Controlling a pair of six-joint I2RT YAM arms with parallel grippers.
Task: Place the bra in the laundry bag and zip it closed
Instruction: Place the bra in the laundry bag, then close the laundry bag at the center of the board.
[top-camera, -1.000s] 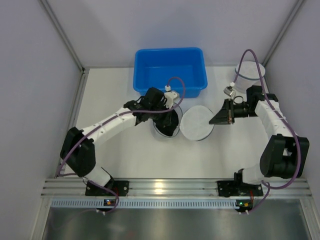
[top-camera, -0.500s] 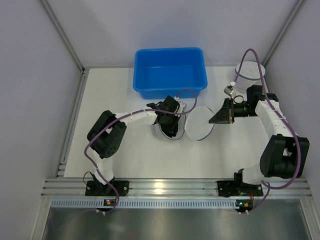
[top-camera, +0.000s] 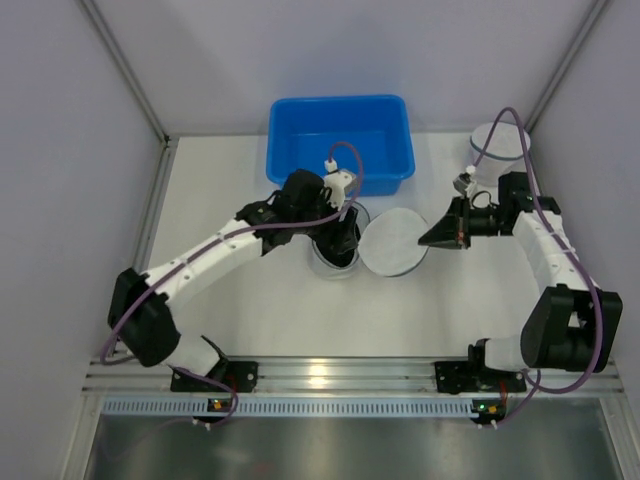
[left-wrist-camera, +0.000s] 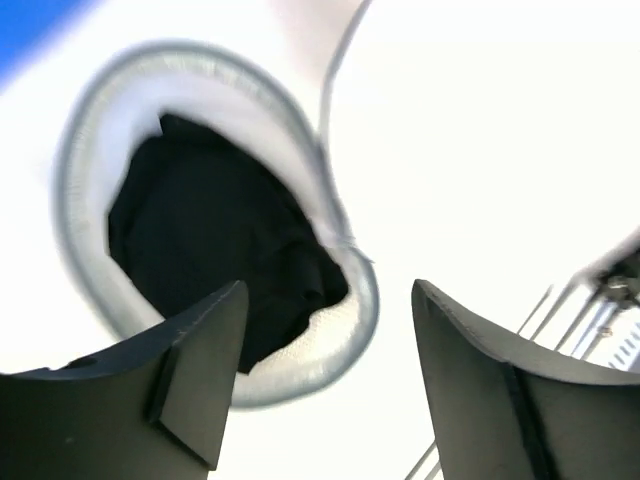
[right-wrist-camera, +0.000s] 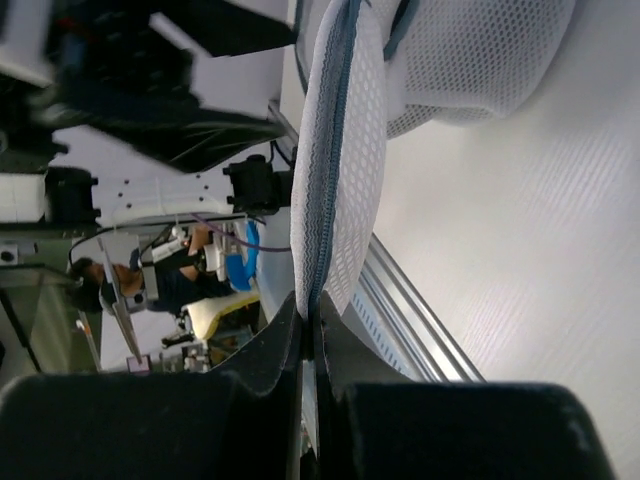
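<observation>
The left hand (left-wrist-camera: 328, 290) hangs just above the mouth of the laundry bag (left-wrist-camera: 90, 130). Its two fingers (left-wrist-camera: 200, 370) stand wide apart with nothing between them. Straight below the hand, the black bra (left-wrist-camera: 210, 250) lies bunched inside the bag and fills most of the round opening. The bag's pale rim runs all around the bra and touches no finger. The bag itself sits on the white table (top-camera: 280, 310).

The right hand (right-wrist-camera: 308, 330) is closed tight on the edge of the bag's round mesh flap (right-wrist-camera: 345, 150), pinching it at the rim where the grey-blue zip (right-wrist-camera: 322, 200) runs. In the top view the flap (top-camera: 395, 245) lies open between the two hands, just beside the bag's mouth, with the right hand (top-camera: 440, 238) at its far edge from the left hand (top-camera: 340, 235).

Beyond the left hand, a blue bin (top-camera: 340, 140) stands close behind the bag.
</observation>
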